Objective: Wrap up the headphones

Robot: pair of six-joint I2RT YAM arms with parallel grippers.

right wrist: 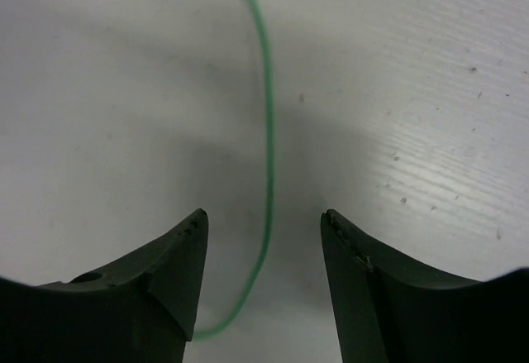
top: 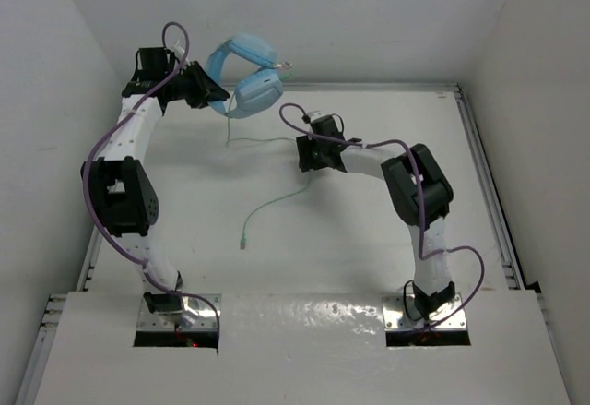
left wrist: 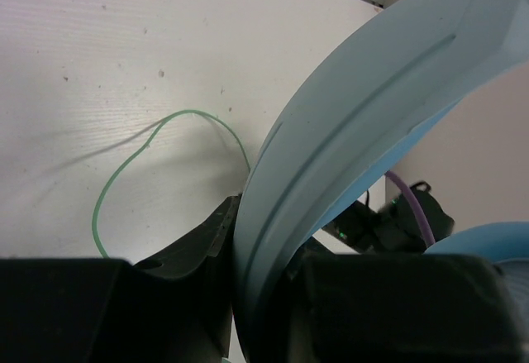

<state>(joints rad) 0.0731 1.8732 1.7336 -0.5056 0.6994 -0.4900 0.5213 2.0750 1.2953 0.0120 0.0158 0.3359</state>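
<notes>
**While the left fingers point(top: 218, 99) are gripping the headphones point(top: 247, 73), the cable point(right wrist: 269, 131) is trailing over the desk point(top: 369, 239)**

Where the white desk is meeting the plain white walls point(top: 323, 17), a metal rail point(top: 486, 174) is running along its right edge. Small dark specks are showing on its surface in the wrist views. Both arms are reaching out from the near edge, with purple cables point(top: 100, 147) looping along them.

The left fingers are clamping the pale blue headband point(left wrist: 355, 123), which is filling the gap between them in the left wrist view. They are holding the headphones up at the far left of the desk. In the top view the headphones are showing against the back wall, with one round earcup point(top: 258, 91) hanging just beside the fingertips.

The right fingers point(top: 307, 163) are standing wide apart near the middle of the desk, gripping nothing. The thin green cable is lying on the desk and passing between them. At the bottom of the right wrist view it is bending toward one finger, and I cannot tell whether it is touching it.

From the headphones the cable is dropping to the desk and running right toward the right fingers. It is then curving back toward the near left, where its plug point(top: 243, 241) is resting on the desk.
</notes>
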